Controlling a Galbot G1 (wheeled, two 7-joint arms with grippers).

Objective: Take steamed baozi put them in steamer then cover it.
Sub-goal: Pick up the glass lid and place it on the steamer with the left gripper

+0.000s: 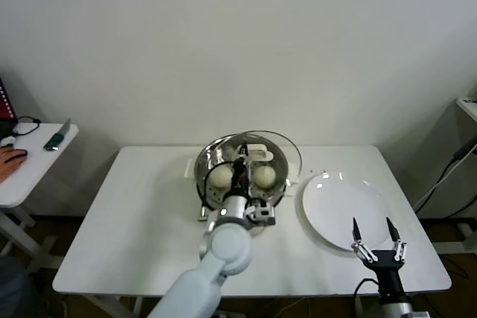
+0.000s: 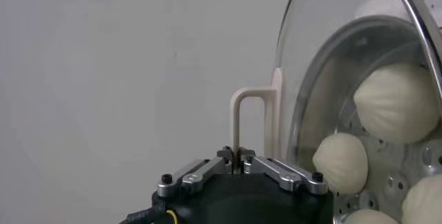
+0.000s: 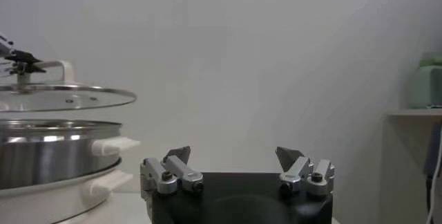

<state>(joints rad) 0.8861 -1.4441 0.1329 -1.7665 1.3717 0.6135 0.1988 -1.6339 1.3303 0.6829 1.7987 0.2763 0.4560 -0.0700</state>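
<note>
Holding the lid (image 3: pixel 59 97) by its handle, the left claw (image 2: pixel 237 166) is hovering just above the steamer (image 3: pixel 48 153) (4 buns (image 2: pixel 397 104) inside); the right claw (image 1: pixel 378 237) is waiting, spread wide.

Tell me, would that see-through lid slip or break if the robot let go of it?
Probably. The glass lid hangs level just above the steamer, held only by its thin cream handle in the left gripper. Smooth glass with a metal rim looks stiff, fairly heavy and breakable; here it would likely drop onto the steamer with a clatter.

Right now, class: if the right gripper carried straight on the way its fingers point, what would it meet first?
Probably nothing nearby. The open right gripper points past the steamer and the held cover, toward the bare wall, though depth is unclear.
</note>
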